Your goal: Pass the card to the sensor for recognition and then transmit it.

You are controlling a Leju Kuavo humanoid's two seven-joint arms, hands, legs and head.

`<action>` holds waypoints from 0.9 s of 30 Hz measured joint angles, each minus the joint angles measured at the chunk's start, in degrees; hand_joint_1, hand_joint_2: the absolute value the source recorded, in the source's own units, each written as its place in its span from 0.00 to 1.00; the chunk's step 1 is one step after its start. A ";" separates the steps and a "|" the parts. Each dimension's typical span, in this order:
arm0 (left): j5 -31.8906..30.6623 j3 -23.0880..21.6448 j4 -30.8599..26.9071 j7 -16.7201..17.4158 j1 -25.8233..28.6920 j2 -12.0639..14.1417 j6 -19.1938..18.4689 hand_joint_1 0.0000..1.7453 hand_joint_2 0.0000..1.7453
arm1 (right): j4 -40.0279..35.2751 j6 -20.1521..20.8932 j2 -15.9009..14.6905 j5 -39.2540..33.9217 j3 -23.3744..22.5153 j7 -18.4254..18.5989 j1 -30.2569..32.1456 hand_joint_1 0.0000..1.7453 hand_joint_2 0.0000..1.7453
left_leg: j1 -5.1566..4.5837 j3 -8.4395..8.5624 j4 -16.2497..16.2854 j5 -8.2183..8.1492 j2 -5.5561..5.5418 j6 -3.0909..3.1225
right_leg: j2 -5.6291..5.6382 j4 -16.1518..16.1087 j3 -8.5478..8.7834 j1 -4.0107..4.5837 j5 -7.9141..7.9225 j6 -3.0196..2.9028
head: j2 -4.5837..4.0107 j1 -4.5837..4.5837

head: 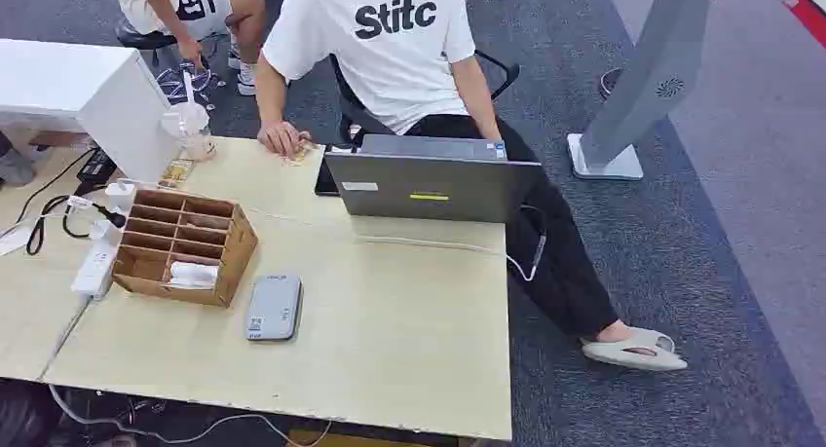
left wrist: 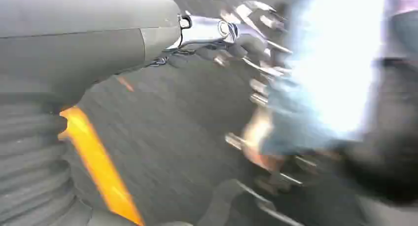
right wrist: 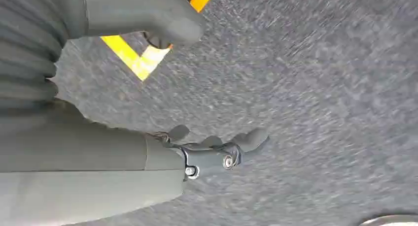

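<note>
Centrally, head view: pale table (head: 409, 340), front edge along the frame's bottom, right edge meeting grey carpet (head: 682, 272) with open floor beyond. Grey sensor (head: 274, 308) lower left, flat, just right of the cardboard organiser (head: 183, 244). Grey laptop (head: 429, 182) at the far edge. Seated person's shirt (head: 394, 38): "Stitc". Left hand (left wrist: 231, 39): blurred, state undeterminable. Right hand (right wrist: 197, 152): fingers spread, holding nothing. Card: not discernible.

Matt pale wood table (head: 409, 340), cardboard organizer (head: 185, 242), smooth grey plastic sensor (head: 274, 308), rough carpet (head: 682, 272)
</note>
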 joint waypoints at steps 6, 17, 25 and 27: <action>12.61 -2.13 -29.89 -0.07 5.55 -4.34 -6.43 0.00 1.00 | 0.57 -0.51 1.38 4.83 -1.14 6.45 -0.28 0.00 1.00 | 0.03 0.00 0.00 0.00 -0.15 -0.01 | -0.18 0.00 -0.14 0.04 -0.04 -0.03 | 0.00 -0.13; 0.78 -12.53 -76.23 -0.04 6.84 -6.07 -19.43 0.00 1.00 | 1.68 2.14 3.96 12.49 1.52 14.03 -0.99 0.00 1.00 | 0.07 0.09 0.02 0.07 -0.09 -0.07 | -0.13 0.00 -0.11 0.08 0.03 -0.07 | 0.00 -0.06; -27.29 -44.20 -76.81 10.27 -4.24 7.95 11.46 0.00 1.00 | 1.90 4.50 4.40 17.99 4.56 17.72 -1.71 0.00 1.00 | 0.07 0.10 0.02 0.30 -0.20 -0.14 | -0.20 0.05 -0.14 0.09 0.15 -0.19 | 0.00 -0.09; -33.25 -48.48 -72.15 16.93 -10.64 11.12 10.04 0.00 1.00 | 1.92 5.40 4.40 19.41 5.37 18.27 -1.85 0.00 1.00 | 0.08 0.08 0.02 0.39 -0.21 -0.22 | -0.20 0.08 -0.18 0.09 0.23 -0.17 | 0.00 -0.15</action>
